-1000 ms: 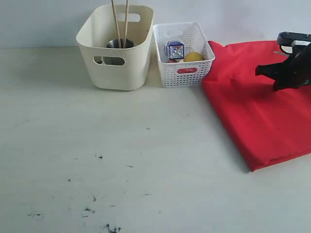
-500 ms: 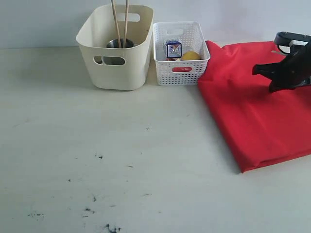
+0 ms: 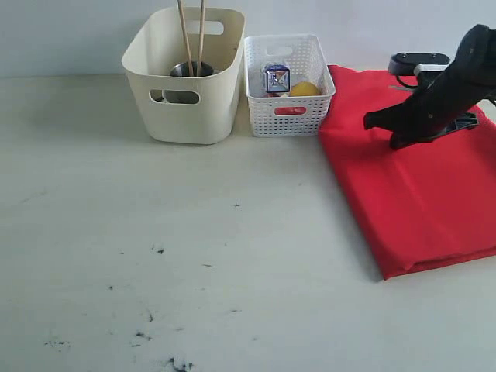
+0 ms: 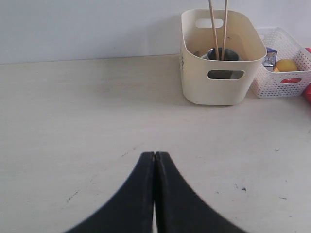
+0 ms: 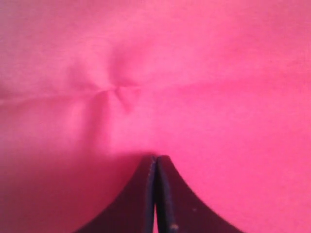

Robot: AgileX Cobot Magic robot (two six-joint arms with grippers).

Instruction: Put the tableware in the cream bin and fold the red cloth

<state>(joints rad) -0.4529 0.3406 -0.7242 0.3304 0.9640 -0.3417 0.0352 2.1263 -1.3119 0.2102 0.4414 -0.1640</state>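
On a pale, scuffed table, against the back wall: one cream bin, with two light wooden chopsticks standing upright inside and one steel cup at their base. Rest of the bin's contents hidden by its wall. Just beside it, to the right, one white lattice basket holding one small blue milk carton and one lemon. Farther right, touching that basket's corner, one red cloth, lying flat in a rough rectangle and running off the frame edge. Above the cloth's far part, one right gripper, dark, jaws pressed tightly together and empty; just ahead of its tips in the wrist view, one small pucker in the fabric. Touching the cloth or only hovering over it: impossible to tell. Over bare tabletop, well apart from both containers, one left gripper, likewise closed tight on nothing.
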